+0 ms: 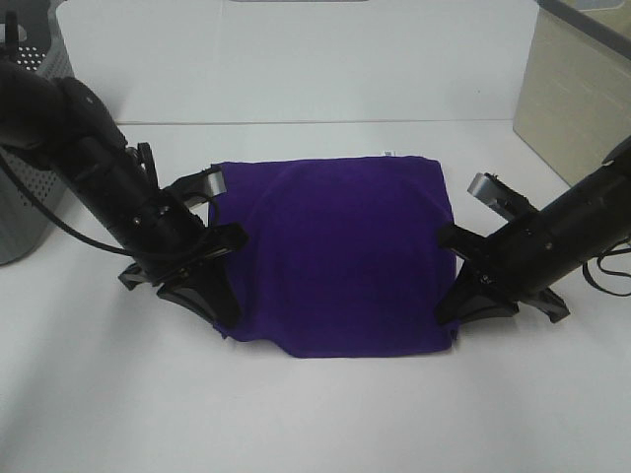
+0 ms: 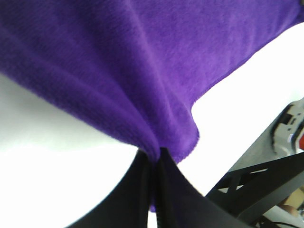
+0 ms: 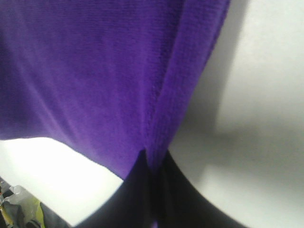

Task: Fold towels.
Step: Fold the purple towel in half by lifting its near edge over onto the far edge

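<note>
A deep purple towel (image 1: 335, 251) lies spread on the white table, with a small white tag (image 1: 388, 154) on its far edge. My left gripper (image 1: 219, 301) is shut on the towel's near left corner. My right gripper (image 1: 455, 305) is shut on the near right corner. The near edge lies on the table between them. In the left wrist view the cloth (image 2: 142, 71) bunches into the closed fingers (image 2: 135, 190). In the right wrist view the cloth (image 3: 104, 71) runs down into the closed fingers (image 3: 175, 194).
A grey perforated bin (image 1: 30, 148) stands at the far left behind the left arm. A beige box (image 1: 582, 99) stands at the far right. White table surface (image 1: 315, 414) lies in front of the towel.
</note>
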You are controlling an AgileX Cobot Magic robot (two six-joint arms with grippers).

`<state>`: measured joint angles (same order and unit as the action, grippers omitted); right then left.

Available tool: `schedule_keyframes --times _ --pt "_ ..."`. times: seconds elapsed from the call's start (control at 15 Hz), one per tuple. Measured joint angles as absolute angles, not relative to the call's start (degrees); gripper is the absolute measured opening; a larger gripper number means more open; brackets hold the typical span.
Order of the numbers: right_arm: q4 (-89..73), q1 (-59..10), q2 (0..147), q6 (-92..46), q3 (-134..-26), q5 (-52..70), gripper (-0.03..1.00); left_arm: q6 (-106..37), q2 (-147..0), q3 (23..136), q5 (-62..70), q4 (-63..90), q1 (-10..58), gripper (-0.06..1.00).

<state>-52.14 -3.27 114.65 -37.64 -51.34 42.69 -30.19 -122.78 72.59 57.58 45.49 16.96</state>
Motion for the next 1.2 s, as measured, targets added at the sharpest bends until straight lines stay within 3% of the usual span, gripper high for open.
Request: schedule_keyframes --times 0.4,0.73,1.2 --pt "-47.3 -3.3 108.6 -32.4 -56.6 47.3 0.02 -26.3 -116.9 75.0 58.0 38.2 17.0 0.0" --pt "-36.8 -3.3 111.5 -23.7 -76.0 47.8 0.02 -26.2 -119.2 86.0 52.7 38.2 17.0 0.0" --pt "-33.1 -3.3 129.3 -23.0 -104.3 49.1 0.02 -26.2 -134.2 106.9 44.2 34.9 17.0 0.0"
